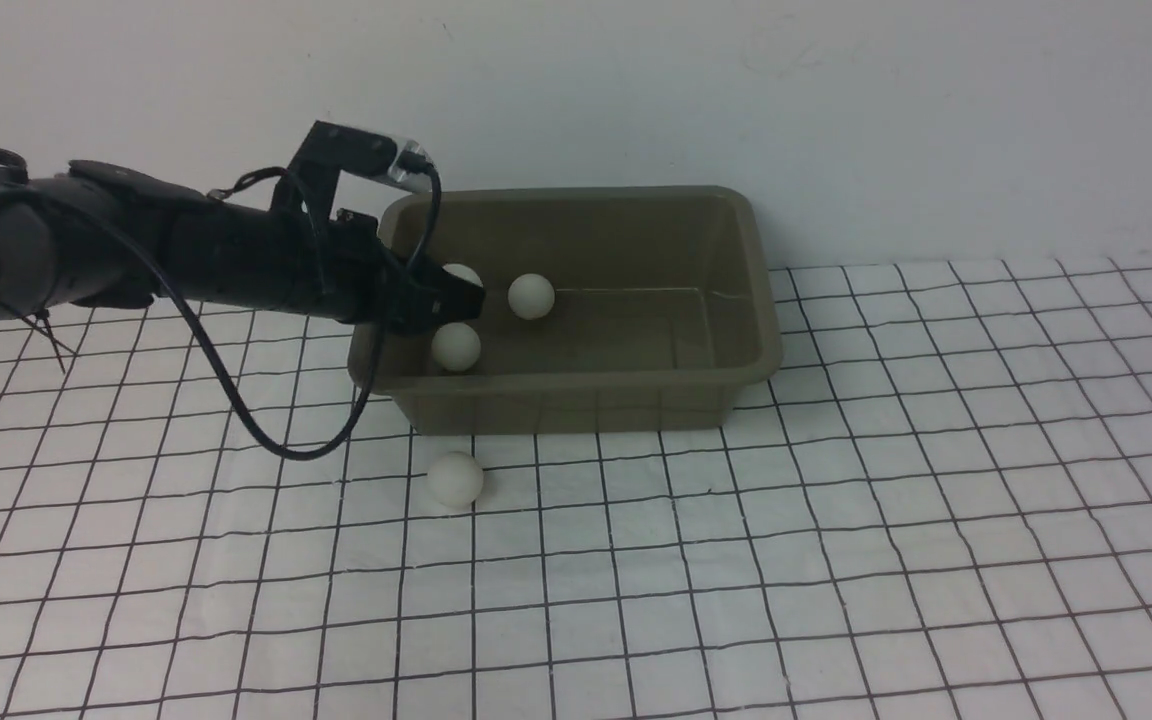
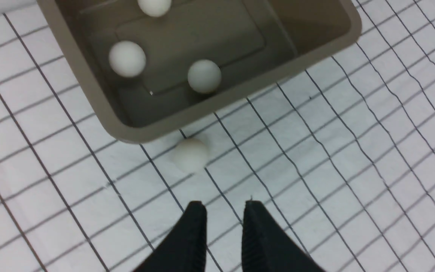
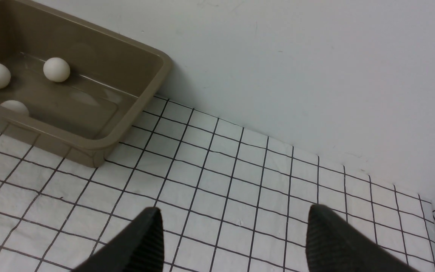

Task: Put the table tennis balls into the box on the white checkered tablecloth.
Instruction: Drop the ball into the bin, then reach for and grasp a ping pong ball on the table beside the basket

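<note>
the box (image 1: 576,400) sat on the white checkered tablecloth (image 1: 836,550), close against the pale wall (image 1: 836,100) behind it. three of the table tennis balls lay inside the box toward its left end: the near ball (image 1: 456,346) by the front wall, the middle ball (image 1: 531,296) farther in, and the far ball (image 1: 463,273), half hidden behind the left gripper (image 1: 461,300). the fourth ball (image 1: 455,478) lay out on the cloth, just in front of the box near its front left corner, with a small gap to the wall in the front view. the left arm reached in from the left, and its gripper hung over the left end of the box, above the balls. a black cable (image 1: 236,420) drooped from the arm toward the cloth. in the left wrist view its fingers (image 2: 196,226) stood a narrow gap apart with nothing between them. the right gripper (image 3: 234,211) was out of the front view. its own wrist view showed its jaws spread wide and empty above the cloth, off to the right of the box.
</note>
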